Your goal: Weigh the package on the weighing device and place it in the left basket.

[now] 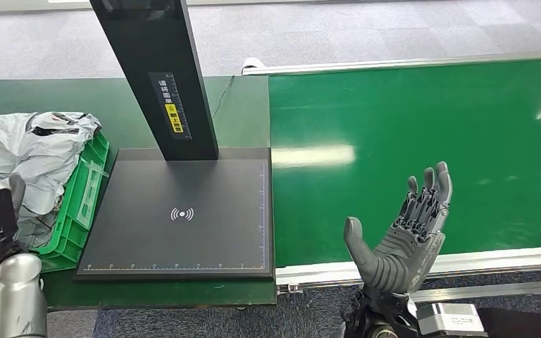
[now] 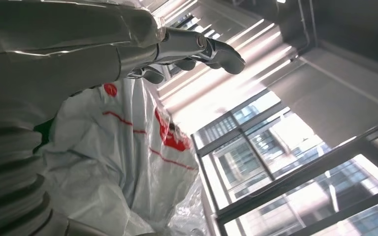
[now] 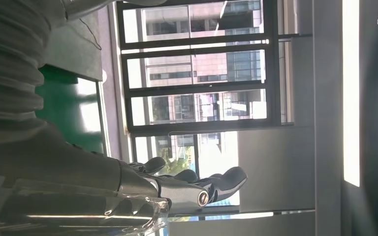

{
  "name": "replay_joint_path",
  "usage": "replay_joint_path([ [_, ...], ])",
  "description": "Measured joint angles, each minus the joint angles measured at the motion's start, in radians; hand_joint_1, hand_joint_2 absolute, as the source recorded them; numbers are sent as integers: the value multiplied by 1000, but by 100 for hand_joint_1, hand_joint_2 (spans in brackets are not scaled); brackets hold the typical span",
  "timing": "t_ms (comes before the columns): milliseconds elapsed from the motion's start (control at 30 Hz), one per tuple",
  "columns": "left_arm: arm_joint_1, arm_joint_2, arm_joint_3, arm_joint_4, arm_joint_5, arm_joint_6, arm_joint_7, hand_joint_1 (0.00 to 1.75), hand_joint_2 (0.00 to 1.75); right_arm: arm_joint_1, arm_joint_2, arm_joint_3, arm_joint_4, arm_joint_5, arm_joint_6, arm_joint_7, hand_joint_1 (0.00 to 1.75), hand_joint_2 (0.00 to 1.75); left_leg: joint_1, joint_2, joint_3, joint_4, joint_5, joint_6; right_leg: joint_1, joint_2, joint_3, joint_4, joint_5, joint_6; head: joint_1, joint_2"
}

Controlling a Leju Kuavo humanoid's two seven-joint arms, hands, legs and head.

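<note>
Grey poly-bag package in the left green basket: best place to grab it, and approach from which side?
Grip the bunched, crumpled upper folds of the grey package, probably from above: it is soft, slumps over the green basket rim, and the walls block a side approach. The left hand is closest, beside the bag.

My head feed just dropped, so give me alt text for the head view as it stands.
The black weighing device sits bare between a green basket heaped with grey packages and a green conveyor belt. The right hand is raised open, palm forward, at the belt's near edge.
</note>
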Motion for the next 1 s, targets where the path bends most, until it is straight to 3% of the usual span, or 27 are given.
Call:
replay_joint_path([
  [200, 199, -77, -23, -280, 0, 19, -66, 0, 175, 6, 1, -16, 0, 3, 1, 0, 0, 175, 0, 0, 0, 0, 0, 0, 0, 0, 0, 0, -1, 0, 0, 0],
  [367, 358, -191, -63, -513, 40, 22, -177, 0, 175, 13, 5, -28, 0, 8, 7, 4, 0, 175, 0, 0, 0, 0, -2, 1, 0, 0, 1, 0, -2, 1, 0, 0],
  [533, 492, -247, -220, -651, 113, 15, -172, 0, 175, 15, 7, -40, 8, 36, 52, 51, 0, 175, -1, -1, 0, 0, -3, 1, 0, -1, 1, -1, -2, 1, 0, 0],
  [667, 519, -267, -374, -629, 201, -41, -118, 0, 175, 8, 8, -37, 51, 89, 101, 101, 0, 0, -1, -2, 0, 0, -3, 1, 0, -1, 2, -1, -2, 1, 0, 0],
  [767, 520, -280, -445, -574, 266, -134, -87, 0, 175, 0, 9, -23, 105, 112, 110, 117, 0, 0, -1, -2, 0, 0, -3, 1, 0, -1, 2, -1, -2, 1, 0, 0],
  [900, 515, -286, -505, -475, 252, -231, -66, 0, 175, -14, 9, -8, 176, 121, 113, 132, 0, 175, 0, -2, 1, 0, -3, 1, 0, -1, 2, 0, -2, 1, 0, 0],
  [1000, 504, -286, -538, -404, 224, -275, -55, 0, 175, -30, 9, 5, 229, 128, 123, 147, 0, 175, 0, -2, 1, 0, -3, 1, 0, -1, 2, 0, -2, 1, 0, 0],
])
